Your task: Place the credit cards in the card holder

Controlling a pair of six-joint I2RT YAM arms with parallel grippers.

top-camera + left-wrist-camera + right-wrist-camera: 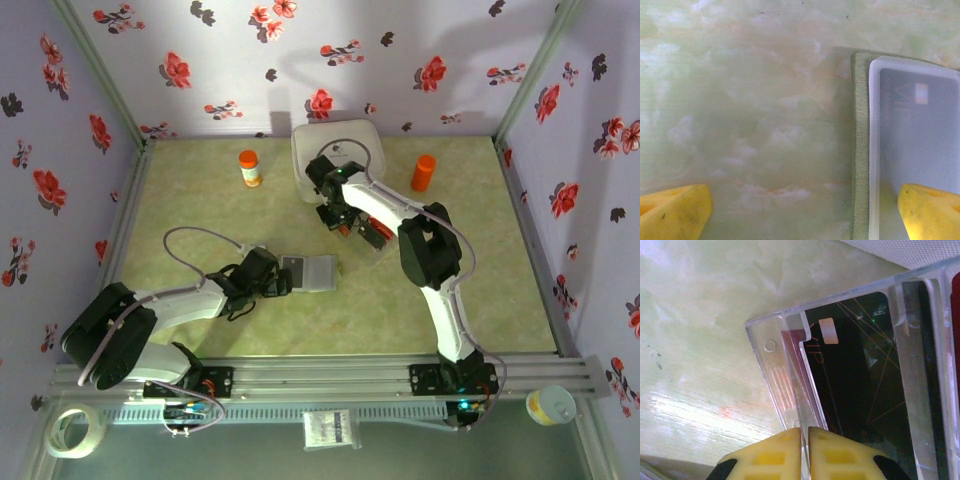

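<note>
The card holder (310,272) lies open on the table, its olive-green edge (860,150) framing a pale sleeve with a dark grey credit card (920,130) inside. My left gripper (805,215) is open and straddles the holder's left edge, one yellow fingertip (930,212) over the sleeve and the other over bare table. In the clear tray (765,345) stand a black credit card (855,365) and a red credit card (797,370) seen edge-on. My right gripper (805,440) is shut on the red card's thin edge, at the tray (372,240) in the top view.
A big white box (335,155) sits behind the tray. One orange bottle (249,168) stands at the back left and another (424,172) at the back right. Flowered walls close in three sides. A tape roll (75,432) lies off the table's near left.
</note>
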